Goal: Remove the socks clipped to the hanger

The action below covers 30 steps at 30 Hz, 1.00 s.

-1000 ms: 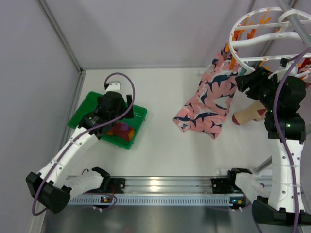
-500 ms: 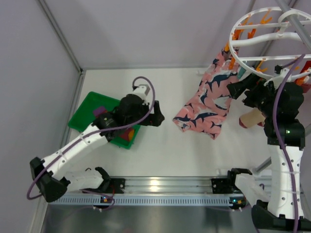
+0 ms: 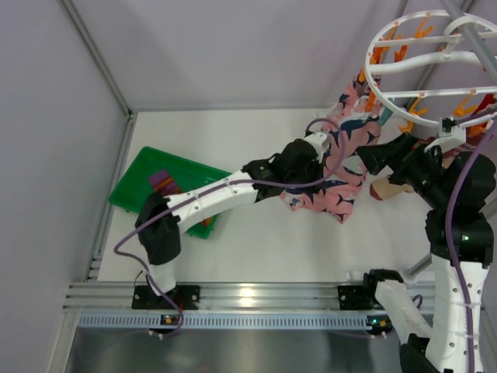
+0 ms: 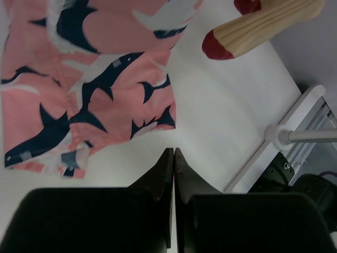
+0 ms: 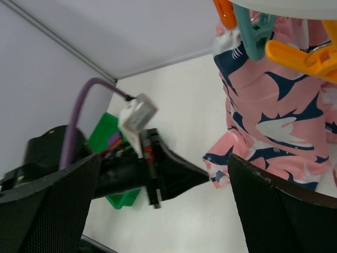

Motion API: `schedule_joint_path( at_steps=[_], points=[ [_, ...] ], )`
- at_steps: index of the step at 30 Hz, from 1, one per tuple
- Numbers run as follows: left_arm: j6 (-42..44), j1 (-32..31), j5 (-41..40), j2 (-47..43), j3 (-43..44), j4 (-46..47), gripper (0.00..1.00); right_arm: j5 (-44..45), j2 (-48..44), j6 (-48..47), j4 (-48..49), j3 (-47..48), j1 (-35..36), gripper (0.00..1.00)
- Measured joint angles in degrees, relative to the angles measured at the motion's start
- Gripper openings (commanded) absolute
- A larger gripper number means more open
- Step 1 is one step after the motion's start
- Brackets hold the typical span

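Swinging away from the green bin (image 3: 136,183) at nine o'clock, my left arm now reaches across the table to the pink cloth (image 4: 89,79) near two o'clock. My left gripper (image 4: 174,153), wide a second ago, is clenched on nothing. My right gripper (image 3: 379,155) has spread fully and shifted left under the hanger (image 5: 284,5), which hangs up at one o'clock. The tan sock (image 4: 263,23) with its red toe hangs at three o'clock, just right of the cloth. It looks pegged, though I cannot see its peg. I judge it the one to go for next. To do that well, I'd open my left fingers before closing in and steer past the cloth. Then I'd take the sock by its body and pull down steadily, so the peg lets go without swinging the hanger. My right fingers, grasping nothing, could steady the ring.
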Motion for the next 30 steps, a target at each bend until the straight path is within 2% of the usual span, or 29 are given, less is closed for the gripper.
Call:
schedule_joint_path(
  at_steps=[7,13,20,24,26,28,29,30],
  points=[
    [0.76,0.28,5.16,22.84,22.64,4.74,0.00,-1.31,-2.60,2.43,0.83,0.28,0.02,0.99],
    [-4.31,2.62,7.85,36.98,33.53,10.36,0.00,-1.75,-3.43,3.13,0.20,1.36,0.02,0.99],
    [-14.36,15.52,14.19,48.89,41.68,13.97,0.00,-1.73,-4.59,3.17,0.20,2.54,0.07,1.00],
    [-14.82,23.82,16.06,49.53,41.55,14.23,0.00,-1.75,-4.59,3.39,0.22,2.21,0.09,0.99],
    [-14.64,26.71,16.41,47.15,38.42,15.39,0.00,-1.73,-4.63,3.39,0.15,1.92,0.09,0.99],
    [-13.94,28.63,17.35,41.88,31.69,15.34,0.10,-1.66,-4.68,3.39,0.15,1.62,0.09,0.99],
    [-13.25,28.85,18.14,38.86,28.35,15.32,0.18,-1.66,-4.68,3.37,0.20,1.53,0.09,0.99],
    [-12.55,28.72,19.39,35.80,25.44,15.41,0.35,-1.66,-4.66,3.37,0.20,1.46,0.09,0.99]
  ],
)
